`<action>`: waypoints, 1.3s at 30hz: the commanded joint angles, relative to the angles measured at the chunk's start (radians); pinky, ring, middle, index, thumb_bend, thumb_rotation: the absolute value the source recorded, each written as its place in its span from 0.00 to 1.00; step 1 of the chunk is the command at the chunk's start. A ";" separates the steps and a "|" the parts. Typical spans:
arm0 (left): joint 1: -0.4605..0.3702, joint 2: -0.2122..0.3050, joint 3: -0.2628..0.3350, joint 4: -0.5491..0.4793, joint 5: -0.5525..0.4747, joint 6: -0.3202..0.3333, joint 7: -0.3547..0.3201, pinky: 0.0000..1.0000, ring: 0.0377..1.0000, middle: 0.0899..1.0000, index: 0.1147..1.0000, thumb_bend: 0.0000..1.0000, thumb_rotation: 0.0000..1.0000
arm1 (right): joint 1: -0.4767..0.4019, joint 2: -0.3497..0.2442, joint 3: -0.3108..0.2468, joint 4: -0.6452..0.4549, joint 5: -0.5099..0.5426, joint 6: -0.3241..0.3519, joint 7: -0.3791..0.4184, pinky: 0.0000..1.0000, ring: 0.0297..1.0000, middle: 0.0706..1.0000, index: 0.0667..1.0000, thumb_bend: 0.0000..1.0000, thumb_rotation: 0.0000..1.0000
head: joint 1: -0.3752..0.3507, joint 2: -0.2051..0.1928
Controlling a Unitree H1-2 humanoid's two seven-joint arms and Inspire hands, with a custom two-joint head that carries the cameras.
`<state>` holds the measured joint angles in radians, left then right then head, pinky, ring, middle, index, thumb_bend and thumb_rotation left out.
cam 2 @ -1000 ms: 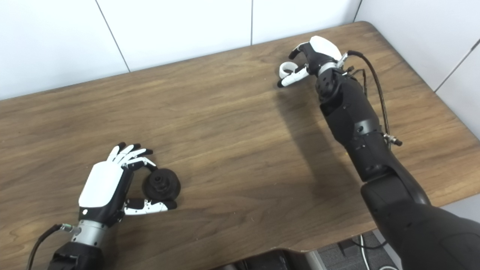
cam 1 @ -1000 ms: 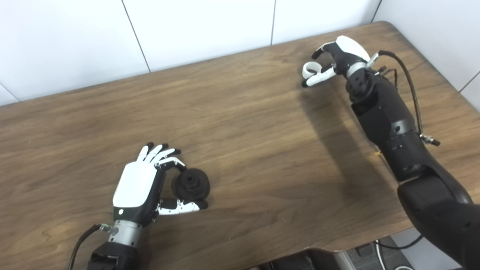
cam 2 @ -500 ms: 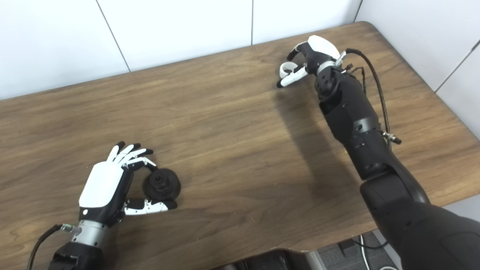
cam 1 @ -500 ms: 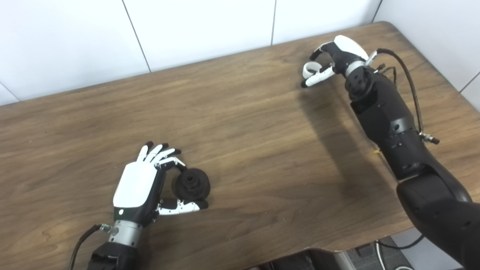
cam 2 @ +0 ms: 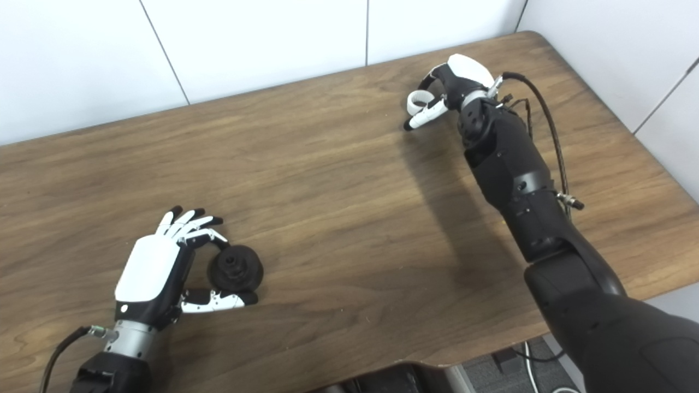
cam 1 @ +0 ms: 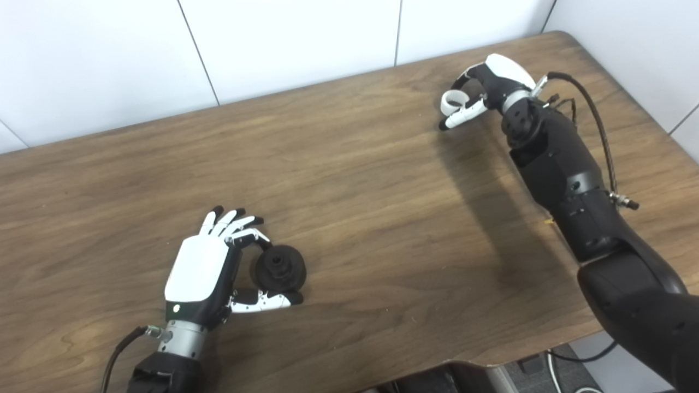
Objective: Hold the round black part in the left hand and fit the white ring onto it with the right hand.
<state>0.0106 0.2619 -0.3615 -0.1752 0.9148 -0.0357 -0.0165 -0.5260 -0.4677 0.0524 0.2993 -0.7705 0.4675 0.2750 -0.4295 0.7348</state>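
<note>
1. Your left hand point(cam 1: 205, 273) rests on the bench point(cam 1: 360, 207) near its front left corner, palm down, with the round black part point(cam 1: 278, 268) just to its right.
2. That hand half cups the part: a bent finger meets its far side and the thumb lies along its near side, while the other fingers stretch out flat and apart beyond it. You cannot tell whether the grip is firm; the part sits on the bench.
3. Your right hand point(cam 1: 483, 93) is at the far right corner of the bench, near the back edge, its fingers curled round the white ring point(cam 1: 452, 101).
4. The ring sits between the curled fingers above and the thumb below; you cannot tell from either view whether it is lifted off the wood.
5. The two hands are well apart, with bare wood between them.
6. A black cable point(cam 1: 592, 120) loops from the right wrist along the forearm, off to the right edge side.
7. White wall panels point(cam 1: 284, 43) stand behind the back edge.
</note>
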 commanded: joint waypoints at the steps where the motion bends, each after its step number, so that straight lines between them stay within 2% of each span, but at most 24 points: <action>1: 0.012 0.021 -0.002 0.022 0.015 0.016 -0.033 1.00 0.90 0.80 0.42 0.52 0.06 | -0.050 -0.024 -0.008 -0.019 -0.016 0.002 -0.011 1.00 0.97 0.90 0.67 0.74 0.26 | -0.001 0.001; 15: 0.013 0.022 -0.002 0.020 0.011 0.013 -0.034 0.98 0.90 0.79 0.42 0.52 0.06 | -0.050 -0.028 0.013 -0.022 -0.008 0.002 -0.018 1.00 0.97 0.90 0.66 0.73 0.24 | 0.001 0.008; 22: 0.014 0.023 0.000 0.016 0.007 0.013 -0.034 0.99 0.90 0.79 0.42 0.52 0.06 | -0.041 -0.031 0.013 -0.029 -0.007 0.002 -0.016 1.00 0.97 0.89 0.60 0.72 0.22 | 0.001 0.007; 24: 0.013 0.023 0.000 0.016 0.009 0.012 -0.031 0.99 0.90 0.79 0.42 0.52 0.06 | -0.039 -0.035 0.018 -0.028 -0.007 0.002 -0.021 0.99 0.97 0.88 0.49 0.56 0.17 | 0.001 0.007; 27: 0.012 0.023 0.000 0.014 0.011 0.015 -0.036 0.99 0.90 0.79 0.42 0.52 0.06 | -0.035 -0.035 0.011 -0.030 0.009 0.001 -0.032 0.88 0.95 0.86 0.46 0.53 0.15 | 0.001 0.007; 29: 0.012 0.024 0.000 0.014 0.010 0.011 -0.032 0.99 0.90 0.79 0.42 0.52 0.06 | -0.032 -0.037 0.011 -0.030 0.017 0.001 -0.040 0.85 0.94 0.85 0.45 0.52 0.14 | 0.002 0.008; 31: 0.011 0.024 0.000 0.015 0.011 0.009 -0.030 0.99 0.90 0.79 0.42 0.52 0.06 | -0.030 -0.040 0.015 -0.028 0.021 0.000 -0.046 0.86 0.94 0.84 0.45 0.52 0.14 | 0.002 0.008; 34: 0.011 0.024 0.000 0.008 0.016 0.019 -0.040 0.99 0.91 0.80 0.42 0.52 0.06 | -0.027 -0.044 0.016 -0.025 0.024 0.000 -0.051 0.93 0.95 0.84 0.45 0.52 0.14 | 0.002 0.008; 39: 0.010 0.025 0.003 0.011 0.011 0.012 -0.033 0.99 0.90 0.79 0.42 0.52 0.06 | -0.019 -0.050 0.016 -0.027 0.036 0.000 -0.059 0.96 0.96 0.85 0.45 0.52 0.14 | 0.002 0.008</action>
<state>0.0107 0.2624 -0.3613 -0.1761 0.9135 -0.0365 -0.0194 -0.5170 -0.4798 0.0761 0.2896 -0.7295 0.4671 0.2448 -0.4264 0.7424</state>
